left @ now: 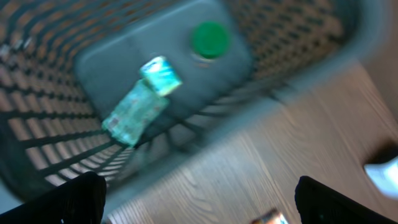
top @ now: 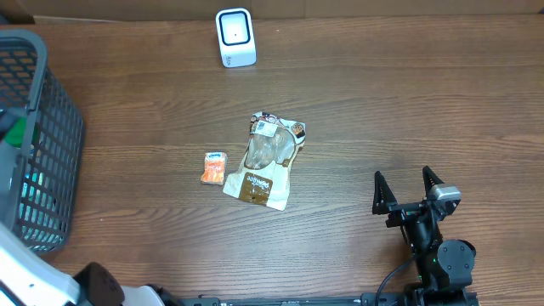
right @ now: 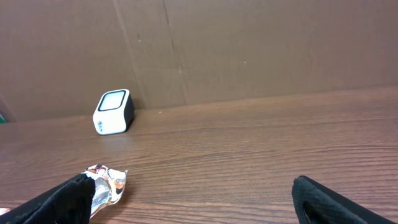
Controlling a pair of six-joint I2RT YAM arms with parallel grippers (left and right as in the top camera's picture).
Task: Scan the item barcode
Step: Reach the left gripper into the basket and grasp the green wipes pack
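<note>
Your left gripper (left: 199, 208) hangs wide open and empty over the basket (left: 43, 134), which holds a green-capped item (left: 210, 39) and a teal packet (left: 134, 112). Your right gripper (top: 405, 180) stands open and empty, near right. The snack bag (top: 265, 161) lies mid-counter (top: 382, 102), with the scanner (top: 235, 37) far behind it.

The basket (left: 37, 130) beyond the left tool (left: 202, 202) is smeared by blur, so the teal packet (left: 134, 109) and the green cap (left: 209, 39) inside it cannot be identified. The pouch (right: 112, 183) ahead of the right tool (right: 199, 199) is partly hidden behind that tool's left finger (right: 62, 199). Print on the small orange packet (top: 214, 167) beside the pouch is too small to be read.
</note>
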